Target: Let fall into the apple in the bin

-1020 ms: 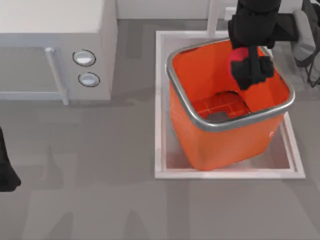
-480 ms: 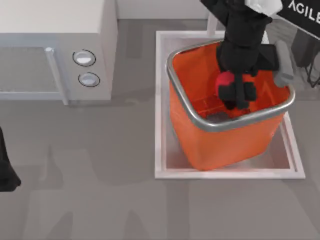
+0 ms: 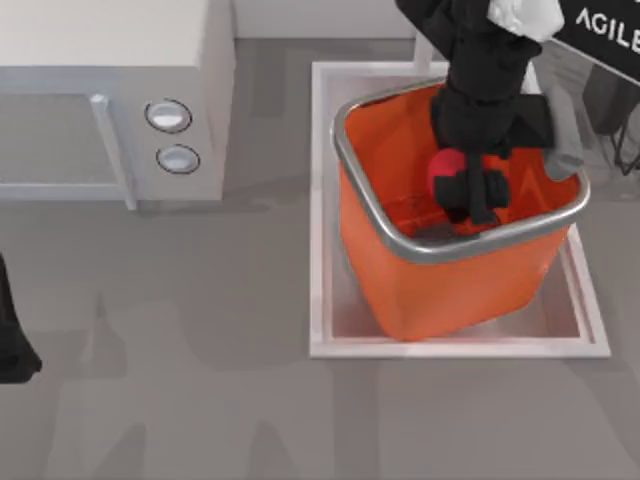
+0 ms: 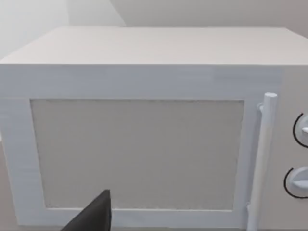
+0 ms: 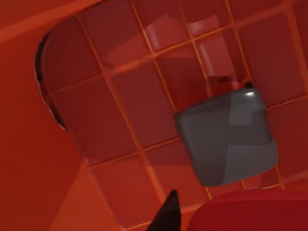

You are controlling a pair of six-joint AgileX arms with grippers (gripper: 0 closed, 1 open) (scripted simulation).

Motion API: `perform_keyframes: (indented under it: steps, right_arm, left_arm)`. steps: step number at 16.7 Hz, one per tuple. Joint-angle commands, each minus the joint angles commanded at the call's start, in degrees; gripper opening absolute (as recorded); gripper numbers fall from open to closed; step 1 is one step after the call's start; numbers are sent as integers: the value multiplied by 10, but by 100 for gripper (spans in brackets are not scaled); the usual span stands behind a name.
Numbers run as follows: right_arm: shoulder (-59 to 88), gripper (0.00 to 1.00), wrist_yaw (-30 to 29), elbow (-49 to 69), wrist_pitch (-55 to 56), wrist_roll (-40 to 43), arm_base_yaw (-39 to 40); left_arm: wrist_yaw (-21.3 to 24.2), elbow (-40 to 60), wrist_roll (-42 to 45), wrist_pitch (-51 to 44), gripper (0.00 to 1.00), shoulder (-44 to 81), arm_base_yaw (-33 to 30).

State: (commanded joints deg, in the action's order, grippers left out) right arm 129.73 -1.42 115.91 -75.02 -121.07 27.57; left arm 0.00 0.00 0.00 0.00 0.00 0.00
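Over the bin [image 3: 400, 270], inside its grey rim, right pincer [image 3: 470, 192] points down, clamped on the apple [image 3: 447, 168]. Right wrist view: apple [image 5: 250, 211] at frame edge, gridded floor and a grey block [image 5: 226, 144] below, possibly a loose object. Advice: part fingers fully, arm steady, drop clear of walls. Left arm [image 3: 12, 340] parked at bench's left edge.

Right gripper [image 3: 470, 190] holding the apple [image 3: 447, 168] inside the orange bin [image 3: 440, 280]; bin standing in a white tray [image 3: 320, 200].
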Motion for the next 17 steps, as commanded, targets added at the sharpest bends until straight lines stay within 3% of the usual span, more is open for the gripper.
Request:
perform_keyframes:
  steps: [11, 17]
  right_arm:
    - [0, 98, 0, 0, 0, 0, 0]
    - [0, 100, 0, 0, 0, 0, 0]
  left_arm:
    - [0, 0, 0, 0, 100, 0, 0]
    - [0, 0, 0, 0, 100, 0, 0]
